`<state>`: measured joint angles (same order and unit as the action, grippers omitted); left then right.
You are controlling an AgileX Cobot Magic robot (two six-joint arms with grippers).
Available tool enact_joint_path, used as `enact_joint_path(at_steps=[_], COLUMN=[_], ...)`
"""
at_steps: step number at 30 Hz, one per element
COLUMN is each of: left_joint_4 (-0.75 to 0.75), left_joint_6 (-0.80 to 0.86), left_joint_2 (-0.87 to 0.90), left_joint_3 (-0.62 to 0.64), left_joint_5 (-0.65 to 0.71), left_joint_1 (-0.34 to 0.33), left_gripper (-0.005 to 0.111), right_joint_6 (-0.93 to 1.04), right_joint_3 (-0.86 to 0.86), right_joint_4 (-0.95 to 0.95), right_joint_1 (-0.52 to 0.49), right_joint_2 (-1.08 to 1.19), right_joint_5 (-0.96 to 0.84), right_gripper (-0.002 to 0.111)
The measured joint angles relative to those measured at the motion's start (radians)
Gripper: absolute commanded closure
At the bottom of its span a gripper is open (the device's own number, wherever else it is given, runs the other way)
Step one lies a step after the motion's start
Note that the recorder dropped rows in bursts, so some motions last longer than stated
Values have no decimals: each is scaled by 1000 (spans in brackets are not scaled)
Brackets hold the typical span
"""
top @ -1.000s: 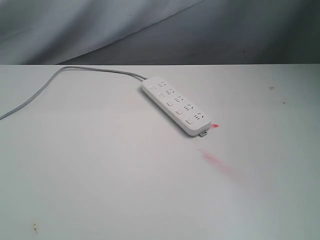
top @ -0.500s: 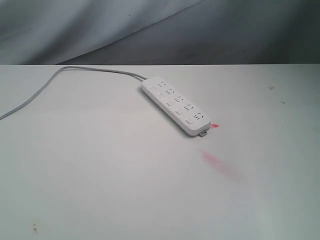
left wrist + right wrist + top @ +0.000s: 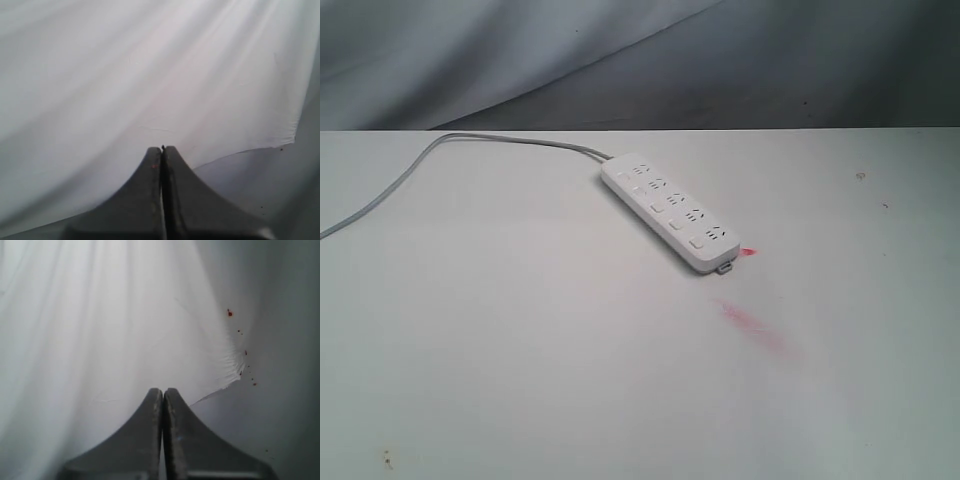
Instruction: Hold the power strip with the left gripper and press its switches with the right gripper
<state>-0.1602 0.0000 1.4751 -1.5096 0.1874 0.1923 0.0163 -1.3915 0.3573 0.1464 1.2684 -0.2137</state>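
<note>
The white power strip [image 3: 670,211] lies diagonally on the white table [image 3: 520,330], its small end tab [image 3: 724,266] toward the front right. Its grey cord [image 3: 410,175] runs off to the left. A row of small white switches [image 3: 657,209] runs along its face. Neither arm appears in the exterior view. In the left wrist view my left gripper [image 3: 162,148] is shut with nothing in it, facing a white draped cloth [image 3: 150,75]. In the right wrist view my right gripper [image 3: 163,390] is also shut and empty, facing the white cloth [image 3: 100,330]. The strip is out of both wrist views.
A pink-red smear [image 3: 752,327] marks the table in front of the strip, and a small red mark [image 3: 748,252] sits by its near end. Grey-white cloth [image 3: 620,60] hangs behind the table's far edge. Tiny dark specks [image 3: 387,460] dot the table.
</note>
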Motion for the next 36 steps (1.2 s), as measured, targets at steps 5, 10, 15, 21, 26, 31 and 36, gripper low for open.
enact_joint_path(at_steps=[5, 10, 15, 21, 26, 31, 36], left_joint_4=[-18, -53, -61, -108, -205, -217, -217], left_joint_6=[0, 0, 18, 75, 273, 397, 506], left_joint_2=[59, 130, 230, 389, 528, 634, 740], left_joint_3=[-46, -129, -255, -453, -598, -655, -659], left_joint_5=[3, 91, 225, 422, 608, 735, 752], left_joint_1=[0, 0, 0, 0, 0, 0, 0], left_gripper=[107, 107, 107, 107, 107, 107, 107], right_joint_6=[1, 52, 69, 100, 208, 316, 413], right_joint_3=[-26, -115, -202, -316, -387, -405, -405], right_joint_4=[15, 17, 21, 43, 121, 156, 162], right_joint_1=[2, 2, 2, 2, 2, 2, 2], right_joint_2=[27, 90, 179, 323, 437, 513, 578], right_joint_5=[-4, -132, -188, -285, -373, -472, -545], right_gripper=[108, 108, 108, 108, 108, 108, 108])
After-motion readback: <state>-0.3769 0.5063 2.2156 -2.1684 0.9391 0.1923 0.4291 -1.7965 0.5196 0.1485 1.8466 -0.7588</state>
